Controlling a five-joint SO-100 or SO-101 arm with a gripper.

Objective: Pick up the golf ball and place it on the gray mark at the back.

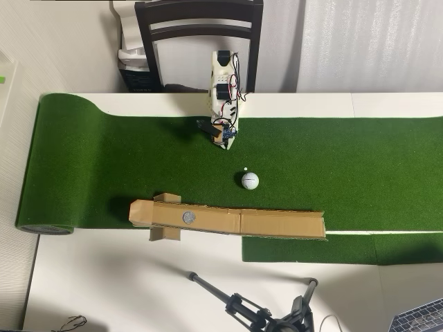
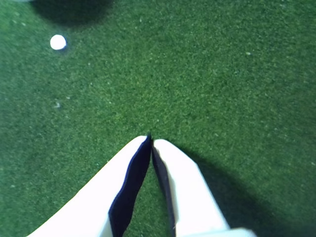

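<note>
**Approach not yet begun: tool closed and empty, ball loose on the turf**

Green putting turf covers the middle of a white desk, with a dark chair behind the far edge and a tripod at the near edge in the overhead view.

Step in hand, as judged: the first one, reaching for the ball. Nothing is held.

Tool: in the wrist view its two white fingers meet at the tips, pressed together, with bare turf beneath. In the overhead view the tool hangs near the desk's far edge, pointing down.

Golf ball: rests on the turf toward the desk's near edge from the tool, a little right in the overhead view, clearly apart from it. A tiny white dot lies just beside the ball, on the tool's side. The wrist view shows that dot at upper left; only a sliver of the ball itself is in that view.

Gray mark: sits on a cardboard strip along the turf's near edge, left of the ball, unoccupied.

Next move, as judged: spread the fingers, travel toward the near edge and slightly right, then descend astride the ball. A round ball may roll if nudged off-centre.
</note>
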